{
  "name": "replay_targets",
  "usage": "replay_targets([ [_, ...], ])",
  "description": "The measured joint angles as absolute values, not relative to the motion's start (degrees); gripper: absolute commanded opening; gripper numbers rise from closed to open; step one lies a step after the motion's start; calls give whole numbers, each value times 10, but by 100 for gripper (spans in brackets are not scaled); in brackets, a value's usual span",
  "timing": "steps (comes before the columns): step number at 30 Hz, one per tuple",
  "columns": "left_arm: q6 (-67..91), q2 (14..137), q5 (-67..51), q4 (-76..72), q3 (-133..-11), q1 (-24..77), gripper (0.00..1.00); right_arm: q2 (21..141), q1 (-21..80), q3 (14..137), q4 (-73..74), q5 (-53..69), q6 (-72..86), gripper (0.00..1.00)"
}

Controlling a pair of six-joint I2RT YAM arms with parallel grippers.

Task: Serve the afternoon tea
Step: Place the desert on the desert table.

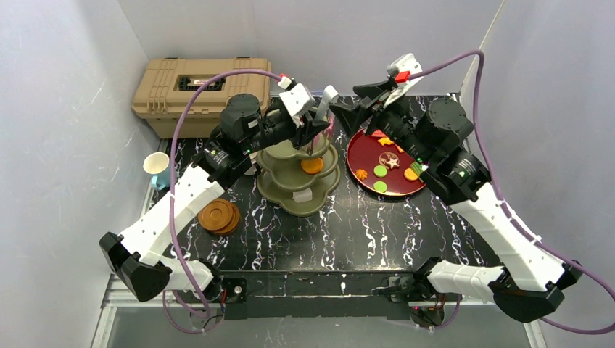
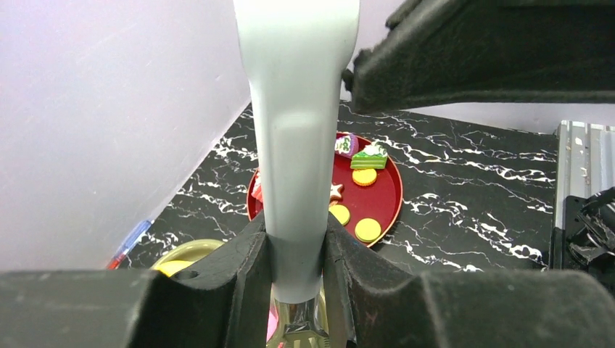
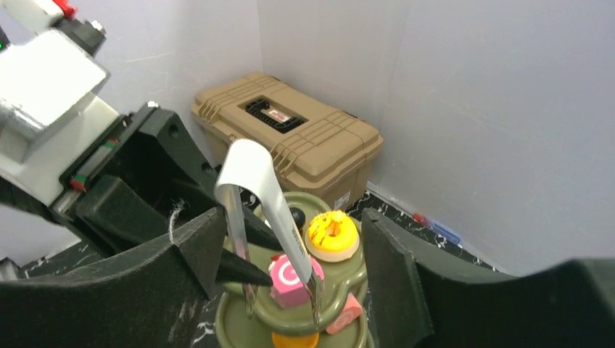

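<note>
The olive-green three-tier stand (image 1: pixel 286 190) stands mid-table, with a black knob (image 3: pixel 297 216) on top. Its top tier (image 3: pixel 348 272) bears a pink roll cake (image 3: pixel 290 281) and a yellow doughnut (image 3: pixel 333 233). My left gripper (image 2: pixel 297 254) is shut on silver tongs (image 2: pixel 297 145), whose tips hang on either side of the pink roll. My right gripper (image 3: pixel 290 254) stands open just above the stand's right side, with nothing between its fingers. More toy pastries lie on the dark-red plate (image 1: pixel 366 156). A white-and-blue cup (image 1: pixel 158 168) and stacked wooden saucers (image 1: pixel 220 216) sit at the left.
A tan toolbox (image 1: pixel 196 87) stands at the back left corner, close behind the stand. Grey walls close in the table on three sides. The two wrists nearly meet above the stand. A blue and red pen (image 3: pixel 435 228) lies by the back wall.
</note>
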State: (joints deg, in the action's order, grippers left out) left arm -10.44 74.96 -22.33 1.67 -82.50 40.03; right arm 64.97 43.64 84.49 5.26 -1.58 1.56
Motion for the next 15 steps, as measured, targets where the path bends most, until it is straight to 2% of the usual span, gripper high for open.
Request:
replay_targets([
  [5,-123,739,-237,17,-827,412,12,619,436,843,117,-11,11,65],
  [15,-131,738,-242,23,-856,441,10,602,436,813,151,-11,12,60],
])
